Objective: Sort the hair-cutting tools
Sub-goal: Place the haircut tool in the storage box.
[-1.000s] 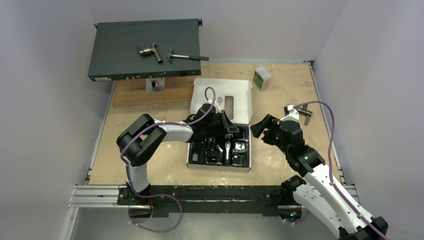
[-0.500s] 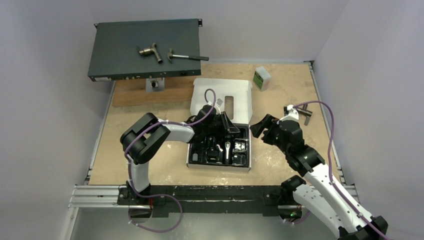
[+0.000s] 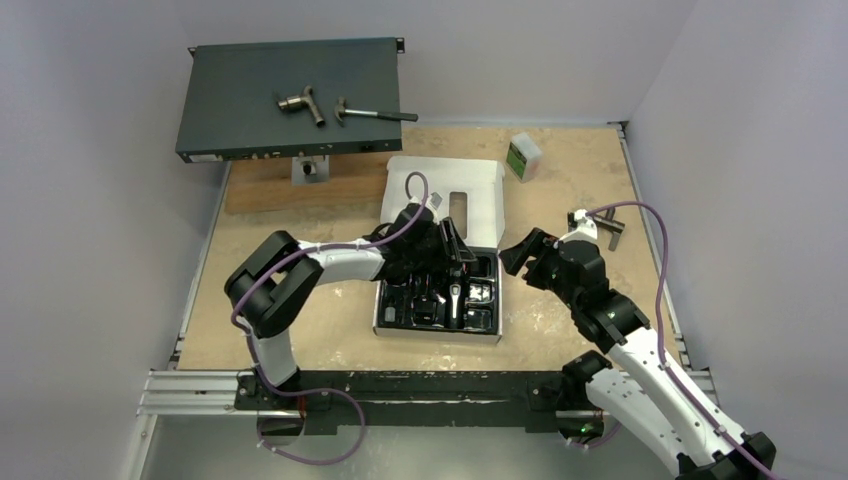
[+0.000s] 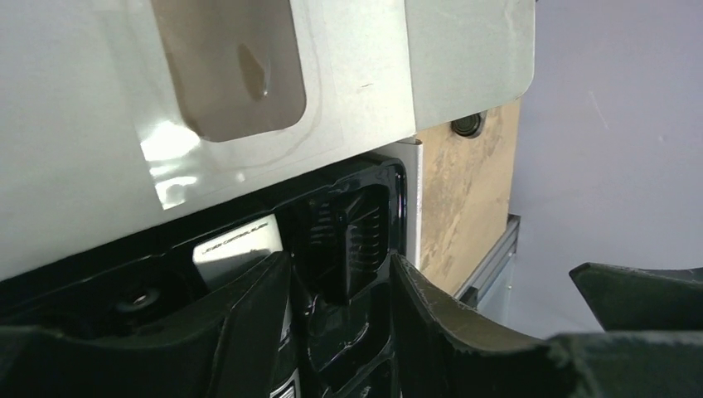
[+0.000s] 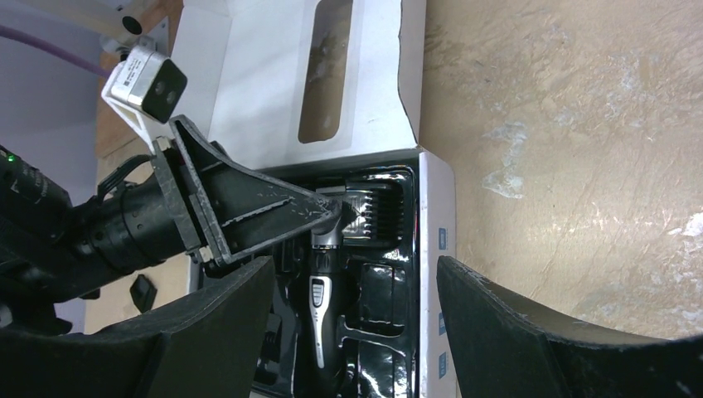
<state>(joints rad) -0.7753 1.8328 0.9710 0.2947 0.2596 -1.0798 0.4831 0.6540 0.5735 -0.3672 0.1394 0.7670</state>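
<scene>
A white box (image 3: 437, 335) with its lid (image 3: 445, 200) folded back holds a black tray of hair-cutting tools. The black-and-silver clipper (image 3: 455, 300) (image 5: 319, 307) lies along the tray's middle. A black comb attachment (image 5: 365, 214) (image 4: 344, 240) sits in the tray's far right compartment. My left gripper (image 3: 458, 258) (image 4: 340, 282) reaches down at that compartment, jaws apart, with the comb just beyond its fingertips. My right gripper (image 3: 515, 258) (image 5: 355, 264) hovers open beside the box's right edge, holding nothing. Another small black piece (image 5: 143, 292) lies on the table left of the box.
A dark rack unit (image 3: 290, 95) at the back left carries a pipe fitting (image 3: 300, 103) and a hammer (image 3: 372, 113). A wooden board (image 3: 290, 188) lies in front of it. A green-and-white bottle (image 3: 523, 157) stands at the back. A T-shaped metal handle (image 3: 600, 225) lies at the right.
My left gripper's jaws have parted over the tray's far right compartment, and the left arm's elbow has swung slightly left. The right arm has stayed still.
</scene>
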